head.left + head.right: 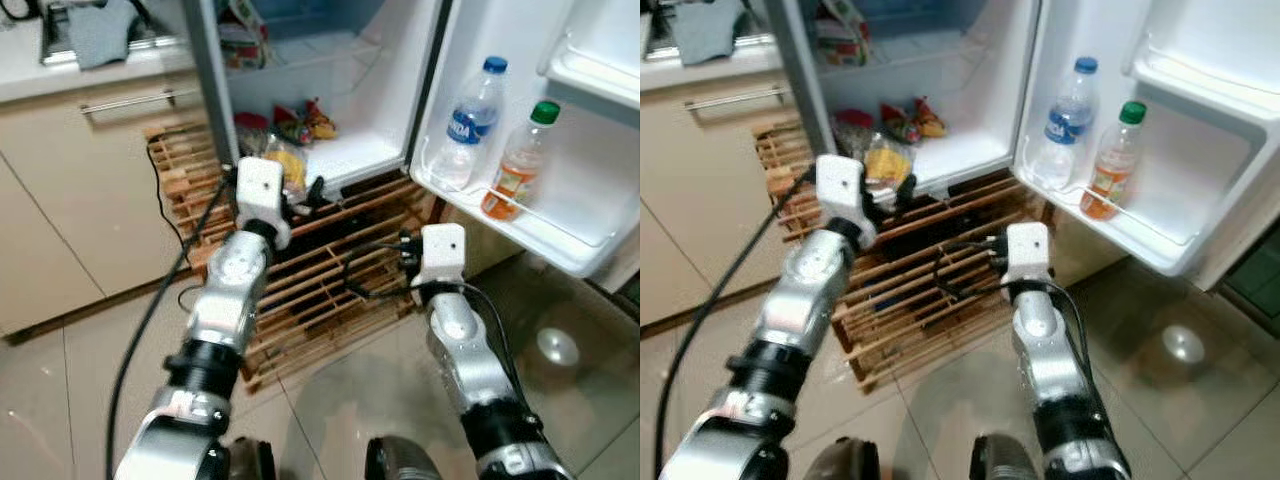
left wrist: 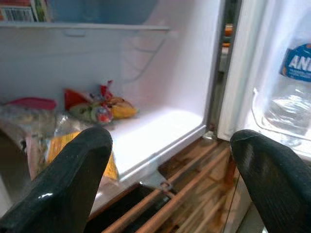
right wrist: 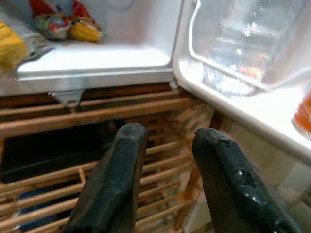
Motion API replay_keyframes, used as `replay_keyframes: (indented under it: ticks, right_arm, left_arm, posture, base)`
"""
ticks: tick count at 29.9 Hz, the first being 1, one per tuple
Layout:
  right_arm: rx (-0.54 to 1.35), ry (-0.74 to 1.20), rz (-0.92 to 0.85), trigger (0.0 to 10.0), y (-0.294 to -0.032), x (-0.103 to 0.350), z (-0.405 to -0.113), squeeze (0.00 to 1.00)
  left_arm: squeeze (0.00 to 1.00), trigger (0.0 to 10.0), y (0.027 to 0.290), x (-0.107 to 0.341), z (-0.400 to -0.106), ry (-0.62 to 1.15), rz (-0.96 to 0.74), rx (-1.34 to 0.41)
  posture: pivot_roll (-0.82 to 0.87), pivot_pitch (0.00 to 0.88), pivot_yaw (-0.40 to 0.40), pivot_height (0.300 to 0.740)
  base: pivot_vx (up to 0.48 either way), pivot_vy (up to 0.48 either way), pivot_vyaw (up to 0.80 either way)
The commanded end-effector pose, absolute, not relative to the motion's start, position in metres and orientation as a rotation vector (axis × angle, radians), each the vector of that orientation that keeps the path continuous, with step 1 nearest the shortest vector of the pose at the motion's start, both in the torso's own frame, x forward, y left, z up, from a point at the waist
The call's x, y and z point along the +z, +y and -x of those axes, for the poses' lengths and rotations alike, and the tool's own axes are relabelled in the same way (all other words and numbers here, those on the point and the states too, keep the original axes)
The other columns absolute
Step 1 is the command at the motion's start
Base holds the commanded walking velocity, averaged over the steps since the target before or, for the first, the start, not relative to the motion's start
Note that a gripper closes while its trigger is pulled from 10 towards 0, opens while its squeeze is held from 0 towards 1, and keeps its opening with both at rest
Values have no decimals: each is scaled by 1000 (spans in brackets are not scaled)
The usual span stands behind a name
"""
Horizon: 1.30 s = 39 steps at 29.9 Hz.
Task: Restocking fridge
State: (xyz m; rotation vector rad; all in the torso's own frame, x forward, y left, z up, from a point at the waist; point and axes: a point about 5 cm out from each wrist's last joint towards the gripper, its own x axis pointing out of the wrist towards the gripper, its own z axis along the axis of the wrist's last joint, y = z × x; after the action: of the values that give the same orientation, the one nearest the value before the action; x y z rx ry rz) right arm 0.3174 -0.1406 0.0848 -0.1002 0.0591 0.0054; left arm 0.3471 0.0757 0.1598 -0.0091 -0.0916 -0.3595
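Fridge (image 1: 340, 90) stands open ahead of the robot, its door (image 1: 590, 130) swung out to the right; the lowest shelf (image 1: 350, 150) already carries several snack packets (image 1: 305, 122) and a yellow packet (image 1: 287, 165) at its near left edge. The door rack (image 1: 520, 215) holds a clear water bottle (image 1: 470, 125) with a blue cap and, just to its right, an orange drink bottle (image 1: 515, 165) with a green cap, both upright. A slatted wooden pallet (image 1: 320, 290) lies on the floor beneath the cabinet. Left gripper (image 2: 170, 170) is raised before the near edge of the lowest shelf, fingers spread wide with nothing between them; right gripper (image 3: 165, 179) is lower, over the pallet near the foot of the door, fingers parted and likewise empty. No item for restocking is in either gripper, so the next move is judged to be a reach or a fetch. Risks noted: the left gripper sits close to the yellow packet, and a forward push could shove it back or tip it off the shelf lip. The right gripper is near the door rack; a sideways swing could strike the rail and topple the bottles or nudge the door. A black cable (image 1: 150, 320) trailing beside the left arm could snag on the pallet slats.
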Motion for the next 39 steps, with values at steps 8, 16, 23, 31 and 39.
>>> replay_keyframes:
  ticks: [8, 16, 23, 31, 39]
  right_arm:
    - [52, 46, 94, 10000, -128, 90, -320, 0]
    - [104, 78, 61, 10000, -120, 89, -326, 0]
    - [102, 68, 32, 10000, -121, 97, -332, 0]
    - [90, 67, 24, 10000, -124, 95, -327, 0]
    - [84, 70, 27, 10000, -125, 94, -324, 0]
  left_arm:
    - [0, 10000, 90, 166, -354, -115, -3, -319]
    - [0, 10000, 91, 170, -366, -62, -15, -268]
    - [0, 10000, 86, 160, -373, 85, 173, -286]
    - [0, 10000, 75, 140, -373, 321, 514, -321]
    - [0, 10000, 75, 127, -371, 439, 596, -252]
  posture:
    - [-54, 0, -11, 675]
    - [-42, 0, 1, 675]
    - [-59, 0, 38, 675]
    - [-101, 0, 64, 675]
    - [-111, 0, 88, 675]
  base:
    - [480, 0, 0]
    - [180, 0, 0]
    - [0, 0, 0]
    - [0, 0, 0]
    - [0, 0, 0]
